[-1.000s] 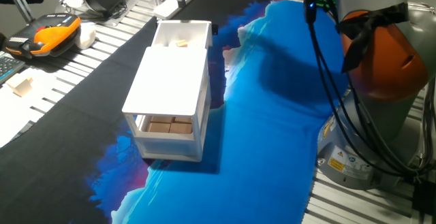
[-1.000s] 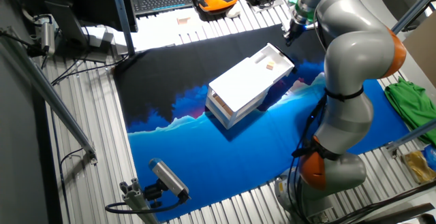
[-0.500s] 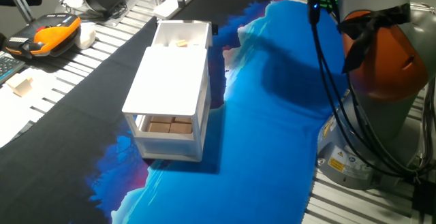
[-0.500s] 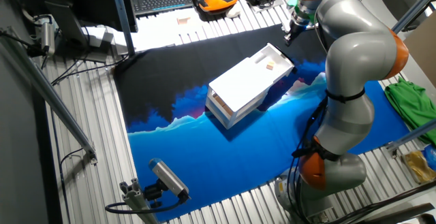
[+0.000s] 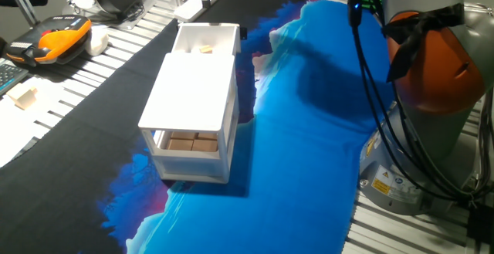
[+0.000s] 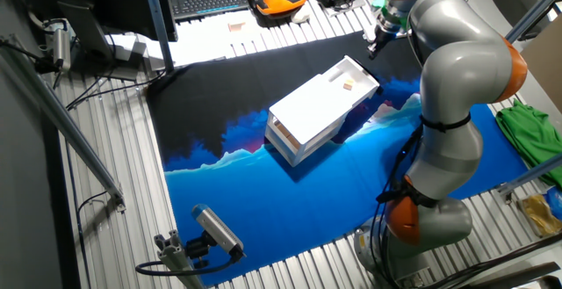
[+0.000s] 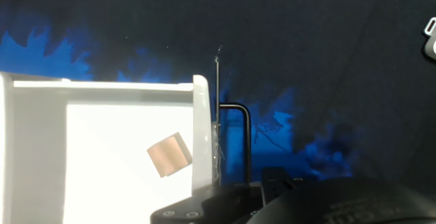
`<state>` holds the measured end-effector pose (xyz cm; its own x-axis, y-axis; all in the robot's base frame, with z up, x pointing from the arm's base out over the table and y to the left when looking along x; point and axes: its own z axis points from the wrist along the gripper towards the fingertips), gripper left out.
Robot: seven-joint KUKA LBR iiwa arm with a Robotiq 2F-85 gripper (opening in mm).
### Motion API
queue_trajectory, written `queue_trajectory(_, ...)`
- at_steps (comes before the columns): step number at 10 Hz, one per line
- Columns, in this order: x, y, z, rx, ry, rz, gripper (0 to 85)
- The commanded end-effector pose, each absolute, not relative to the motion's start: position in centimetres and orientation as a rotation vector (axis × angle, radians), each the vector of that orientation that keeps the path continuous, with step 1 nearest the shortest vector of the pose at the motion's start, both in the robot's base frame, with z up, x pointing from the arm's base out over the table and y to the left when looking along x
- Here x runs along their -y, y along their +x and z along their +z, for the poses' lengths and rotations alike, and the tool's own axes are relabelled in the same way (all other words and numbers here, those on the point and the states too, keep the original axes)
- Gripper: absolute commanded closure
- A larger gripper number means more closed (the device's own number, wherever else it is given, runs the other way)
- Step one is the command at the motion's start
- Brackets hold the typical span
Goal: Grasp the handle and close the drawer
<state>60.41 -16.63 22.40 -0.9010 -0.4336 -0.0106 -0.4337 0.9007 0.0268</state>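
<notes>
Hand view showed us the drawer's (image 7: 102, 125) black handle (image 7: 240, 139) and a tan block (image 7: 169, 154) inside; drawer stood pulled out of the cabinet (image 5: 191, 99). Gripper (image 6: 372, 45) hovered beyond it, finger spacing unreadable.

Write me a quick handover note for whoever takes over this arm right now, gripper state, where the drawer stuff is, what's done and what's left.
Gripper: above the table past the open end of the drawer; fingers not clear in any view, so open or shut cannot be told. Nothing seen in it.
Drawer: pulled out of the white cabinet, one small tan block inside.
Handle: thin black bar on the drawer's front face, at the bottom of the hand view, not grasped.
Done: arm brought near the handle end.
Left: line up, grasp the handle, push the drawer shut.
</notes>
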Motion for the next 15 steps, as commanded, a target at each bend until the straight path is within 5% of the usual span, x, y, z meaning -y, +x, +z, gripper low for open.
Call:
queue_trajectory(1, 16.6, 60.4, 22.2, -3.057, -0.697, 0.045, 85.0)
queue_trajectory(15, 16.0, 60.5, 19.8, -3.039, -0.689, 0.042, 85.0)
